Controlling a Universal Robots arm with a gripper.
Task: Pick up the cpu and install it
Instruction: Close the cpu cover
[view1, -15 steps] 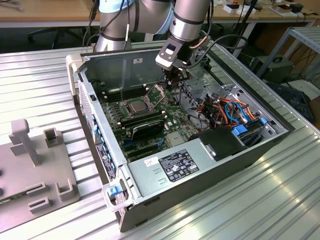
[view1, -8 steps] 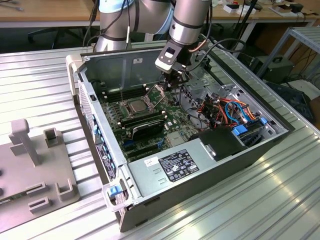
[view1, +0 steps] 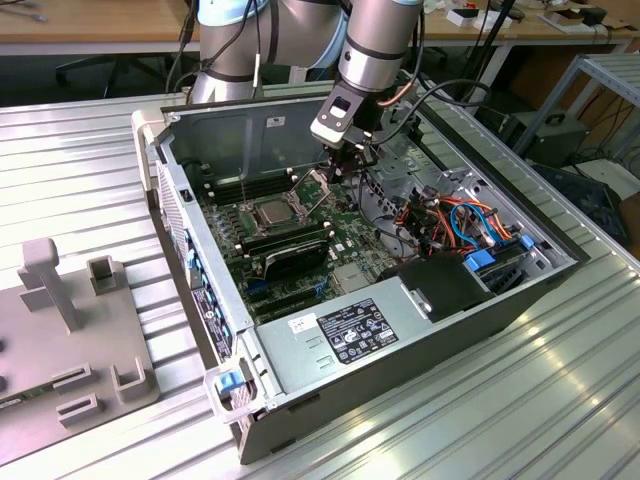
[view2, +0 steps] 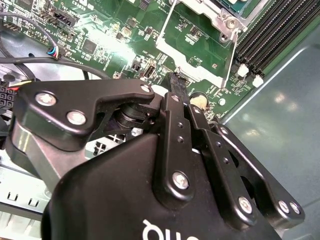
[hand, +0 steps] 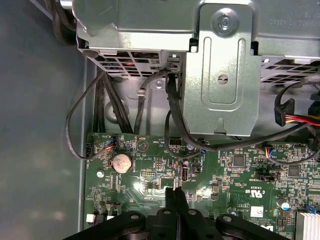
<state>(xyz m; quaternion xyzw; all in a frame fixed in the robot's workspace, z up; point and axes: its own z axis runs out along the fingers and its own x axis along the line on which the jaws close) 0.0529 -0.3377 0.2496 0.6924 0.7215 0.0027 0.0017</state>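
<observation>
Closest to the lens in the second wrist view, the black, bolted linkage of the gripper (view2: 176, 82) crowds the foreground and hides whatever lies beneath it. Its two fingers are pressed flat together, with nothing between them that I can see. In the first wrist view the gripper (hand: 175, 194) reads as one dark wedge with a hairline seam. The tips stand just beside the bare metal socket frame (view2: 226, 22), which stands open on its hinge; I cannot tell whether they touch it. Past them lie the green motherboard (hand: 235, 172), a round silver coin battery (hand: 121, 162) and black cables (hand: 172, 115) that pass under a grey sheet-metal drive cage (hand: 220, 75), cut off at the picture's edge.

In the exterior view, a ribbed aluminium table (view1: 500, 410) spreads across the foreground, with a grey moulded fixture (view1: 60, 340) cropped at the exterior view's left. On the table lies the open grey steel computer case (view1: 235, 135), with a silver power supply box (view1: 300, 362) at its near end and orange and blue wiring (view1: 455, 220) toward the exterior view's right. The cpu (view1: 268, 212), a small square chip with a dull silver top, sits flat in the black-framed socket mid-board, apart from the gripper (view1: 333, 168), which hangs just beyond it by the raised frame. I find the fingertips hard to pick out there against dark cabling. The silver-grey arm (view1: 380, 40) is cut off by the picture's top edge. Behind it, wooden desktops (view1: 100, 20) and a grey metal rack (view1: 605, 85) border a dim room.
</observation>
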